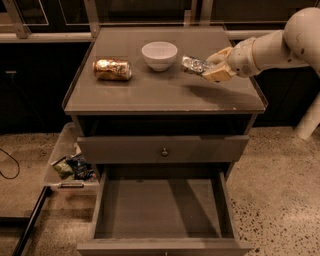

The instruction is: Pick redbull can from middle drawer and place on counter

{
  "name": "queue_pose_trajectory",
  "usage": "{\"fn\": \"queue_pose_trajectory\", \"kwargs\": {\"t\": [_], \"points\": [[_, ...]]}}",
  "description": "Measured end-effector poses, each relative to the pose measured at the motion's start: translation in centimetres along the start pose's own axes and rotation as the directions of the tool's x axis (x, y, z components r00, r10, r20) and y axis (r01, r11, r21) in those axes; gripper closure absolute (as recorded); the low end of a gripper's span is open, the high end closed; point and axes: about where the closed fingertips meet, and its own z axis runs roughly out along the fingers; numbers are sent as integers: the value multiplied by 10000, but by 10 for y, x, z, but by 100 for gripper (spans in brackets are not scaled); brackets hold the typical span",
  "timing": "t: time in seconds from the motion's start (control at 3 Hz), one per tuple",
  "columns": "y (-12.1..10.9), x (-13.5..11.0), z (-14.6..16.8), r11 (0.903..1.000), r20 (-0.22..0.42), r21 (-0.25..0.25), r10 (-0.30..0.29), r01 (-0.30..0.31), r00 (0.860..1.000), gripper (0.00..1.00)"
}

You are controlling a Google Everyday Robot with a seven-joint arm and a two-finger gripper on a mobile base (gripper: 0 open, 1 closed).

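Floor (280, 190): speckled terrazzo.
Left front corner: plastic bin (61, 152) on the floor.
Behind: dark framed panels (60, 12).
My gripper (212, 70): over the counter (165, 92), right edge, clasping the redbull can (192, 64).

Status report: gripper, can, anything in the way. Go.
Gripper shut on redbull can, above counter's right side. Can lying sideways, not clearly set down. White bowl just left of it; gold can farther left. Middle drawer open.

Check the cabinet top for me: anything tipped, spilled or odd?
The gold can lies on its side on the counter, left of the bowl. The gripper holds the redbull can sideways, right of the bowl. No spills.
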Motion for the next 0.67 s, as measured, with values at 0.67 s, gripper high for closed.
{"fn": "queue_pose_trajectory", "kwargs": {"t": [0.67], "points": [[-3,36,10,9970,-712,122,776,-769,9944,82]]}}
